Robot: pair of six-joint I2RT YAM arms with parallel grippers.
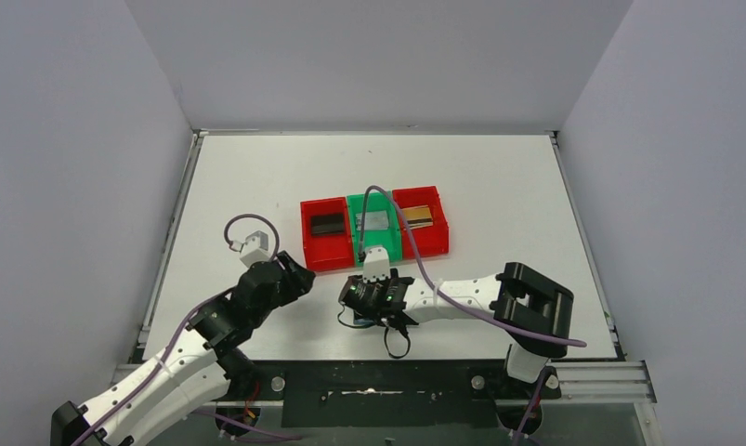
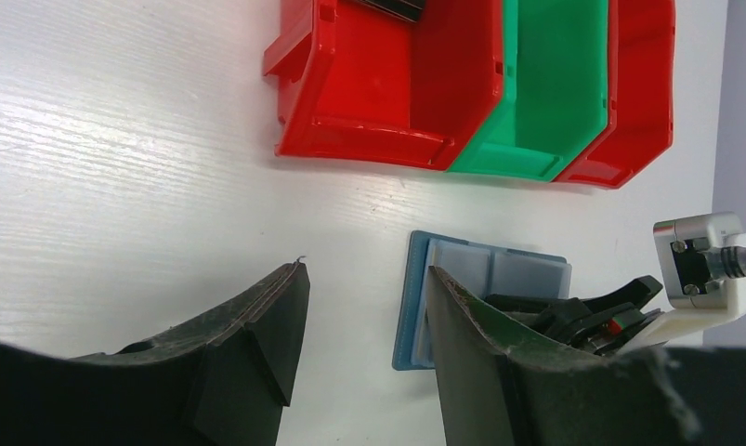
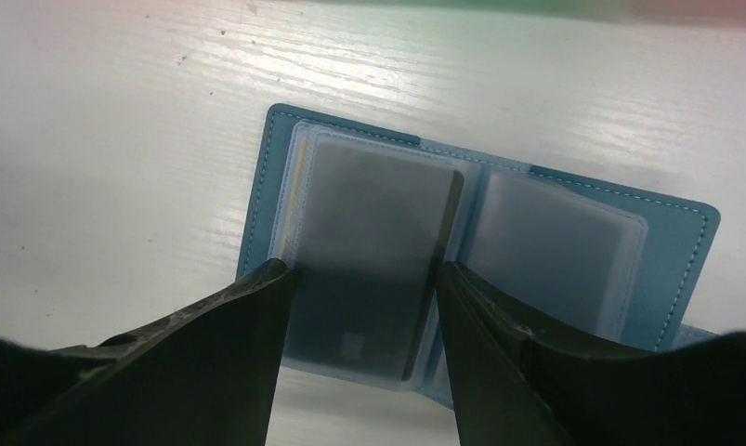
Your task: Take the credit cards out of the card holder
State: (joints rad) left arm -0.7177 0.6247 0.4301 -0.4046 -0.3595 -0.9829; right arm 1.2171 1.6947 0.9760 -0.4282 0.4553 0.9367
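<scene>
We see a white counter [image 1: 257,186] carrying three bins [image 1: 320,255] in a touching row: red, green, red. Between the bins and the near edge, the holder [image 3: 685,242] lies open and flat, pockets up. The right fingers [image 3: 276,288] stand apart over it, one at each side of a clear pocket, and we cannot tell whether they press it. The left fingers [image 2: 290,288] gape wide over bare counter just beside the holder, holding nothing. A dark card [image 3: 369,242] sits inside that pocket. A black card [image 1: 328,224], a silver card [image 1: 376,221] and a gold card [image 1: 419,216] lie one per bin.
</scene>
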